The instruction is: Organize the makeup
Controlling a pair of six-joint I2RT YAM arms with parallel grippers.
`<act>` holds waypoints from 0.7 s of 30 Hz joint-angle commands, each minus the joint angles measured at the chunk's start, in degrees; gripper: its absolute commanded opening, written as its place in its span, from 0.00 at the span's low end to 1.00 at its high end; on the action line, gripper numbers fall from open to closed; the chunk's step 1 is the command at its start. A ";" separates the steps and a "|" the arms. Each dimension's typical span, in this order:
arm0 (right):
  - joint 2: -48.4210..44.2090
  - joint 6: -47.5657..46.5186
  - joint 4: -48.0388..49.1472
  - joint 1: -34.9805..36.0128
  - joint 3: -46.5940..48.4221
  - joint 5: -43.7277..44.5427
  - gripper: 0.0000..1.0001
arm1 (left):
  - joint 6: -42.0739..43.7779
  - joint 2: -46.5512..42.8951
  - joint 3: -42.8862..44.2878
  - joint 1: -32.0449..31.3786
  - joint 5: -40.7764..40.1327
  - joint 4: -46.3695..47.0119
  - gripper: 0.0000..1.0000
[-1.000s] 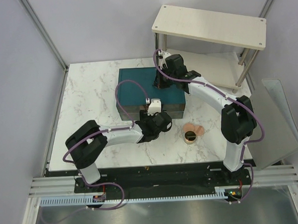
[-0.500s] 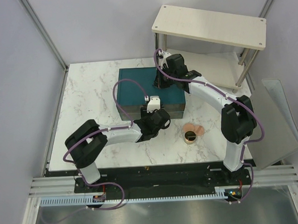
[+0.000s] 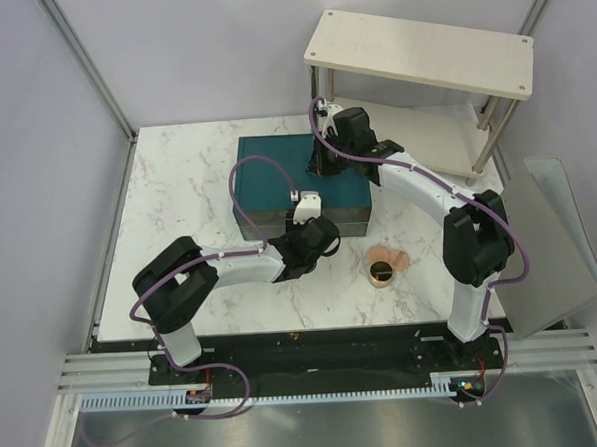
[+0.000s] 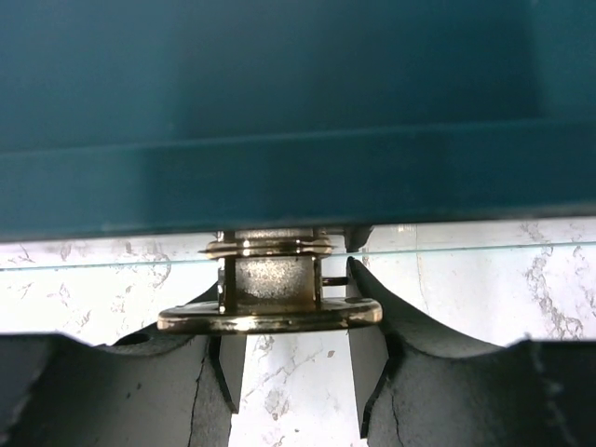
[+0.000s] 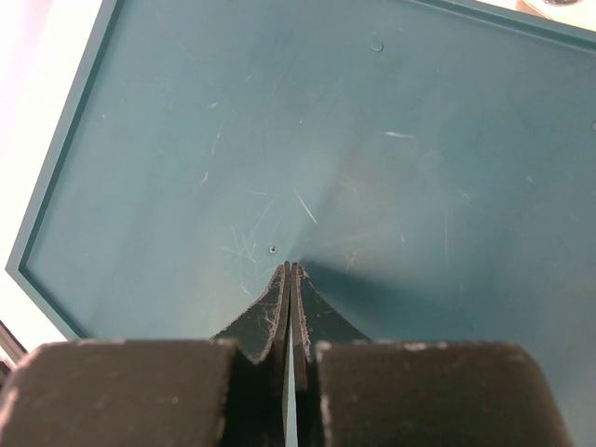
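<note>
Reaching low and outstretched, the left gripper (image 4: 287,272) clasps the gold metal drawer knob (image 4: 270,296) on the large teal box's (image 3: 272,190) front; the right arm arches over, its right gripper (image 5: 289,272) pinched closed, tips on the box's lid; the round gold-rimmed dark compact (image 3: 381,272) and two peach-pink round pads (image 3: 388,257) lie near the box's front right corner.

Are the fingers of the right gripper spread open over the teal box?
No, the right gripper has its fingers shut together, with the tips down on the top of the teal box.
</note>
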 commanded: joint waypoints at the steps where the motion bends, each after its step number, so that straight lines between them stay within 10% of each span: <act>1: 3.13 -1.66 -7.26 -0.38 -1.82 0.49 0.04 | 0.96 1.66 0.96 0.48 2.26 3.92 0.36; 9: 2.96 -1.93 -7.52 -0.47 -2.08 0.66 0.04 | 5.26 3.42 0.87 1.45 12.36 5.94 0.02; 21: 2.96 -1.75 -7.53 -0.56 -2.17 0.40 0.04 | 4.56 0.61 -3.60 1.36 16.23 5.86 0.02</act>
